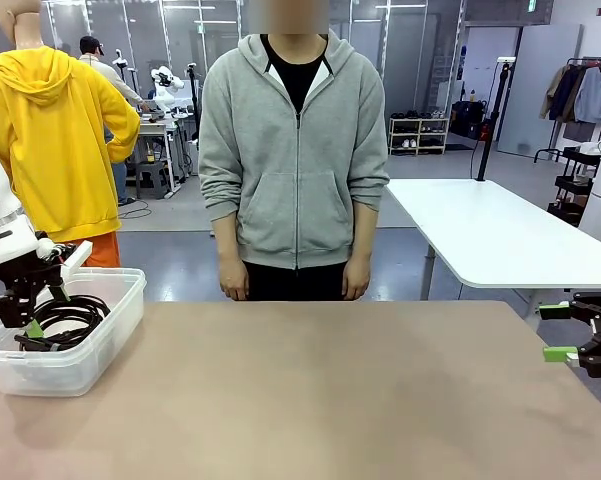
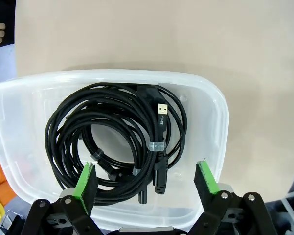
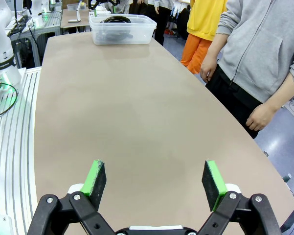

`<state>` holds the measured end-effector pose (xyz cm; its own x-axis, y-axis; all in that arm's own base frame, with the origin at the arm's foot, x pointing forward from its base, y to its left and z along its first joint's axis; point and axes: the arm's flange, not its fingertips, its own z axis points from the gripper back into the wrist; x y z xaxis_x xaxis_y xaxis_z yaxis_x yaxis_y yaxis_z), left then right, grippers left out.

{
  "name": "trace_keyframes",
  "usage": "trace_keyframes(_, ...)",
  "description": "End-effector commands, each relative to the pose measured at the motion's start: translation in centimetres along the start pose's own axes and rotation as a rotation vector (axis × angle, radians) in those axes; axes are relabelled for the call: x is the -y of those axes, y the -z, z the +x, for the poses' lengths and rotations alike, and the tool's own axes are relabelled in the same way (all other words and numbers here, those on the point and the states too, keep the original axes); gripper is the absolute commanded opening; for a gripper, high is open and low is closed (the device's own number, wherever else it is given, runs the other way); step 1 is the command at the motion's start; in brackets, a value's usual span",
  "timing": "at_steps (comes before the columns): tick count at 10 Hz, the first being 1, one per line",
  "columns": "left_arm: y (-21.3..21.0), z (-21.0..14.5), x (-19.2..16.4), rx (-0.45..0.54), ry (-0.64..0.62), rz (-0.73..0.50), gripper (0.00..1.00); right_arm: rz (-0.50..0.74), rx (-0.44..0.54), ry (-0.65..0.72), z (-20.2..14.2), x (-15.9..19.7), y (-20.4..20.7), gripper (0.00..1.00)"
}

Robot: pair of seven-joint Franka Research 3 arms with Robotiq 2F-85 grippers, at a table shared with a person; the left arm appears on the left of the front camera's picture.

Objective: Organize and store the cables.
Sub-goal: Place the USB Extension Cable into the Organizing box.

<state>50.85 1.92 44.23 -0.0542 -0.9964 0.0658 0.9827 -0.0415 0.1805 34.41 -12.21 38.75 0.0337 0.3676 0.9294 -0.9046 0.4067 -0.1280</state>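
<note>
Several black coiled cables (image 2: 117, 142) lie piled in a clear plastic bin (image 2: 19, 112); one shows a USB plug. In the front view the bin (image 1: 110, 335) stands at the table's left edge with the cables (image 1: 70, 320) inside. My left gripper (image 1: 30, 320) hangs just above the bin, jaws open and holding nothing, its green pads (image 2: 87, 181) spread over the coils. My right gripper (image 1: 558, 332) is open at the table's right edge, above bare tabletop, with its pads (image 3: 95, 177) wide apart.
A person in a grey hoodie (image 1: 295, 150) stands at the far side, hands (image 1: 234, 282) down at the sides. The brown tabletop (image 1: 330, 400) is bare between the bin and my right gripper. A white table (image 1: 480, 230) stands behind on the right.
</note>
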Motion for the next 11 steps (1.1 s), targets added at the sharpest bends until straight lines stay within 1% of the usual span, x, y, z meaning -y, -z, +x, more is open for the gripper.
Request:
trace_keyframes(1,0.02,-0.16,-0.19,0.004,0.008,0.002,1.00,-0.010,0.008,0.025,0.48,-0.03,0.11,1.00)
trace_keyframes(11,0.02,-0.16,-0.19,0.004,0.008,0.002,1.00,-0.010,0.008,0.025,0.48,-0.03,0.11,1.00)
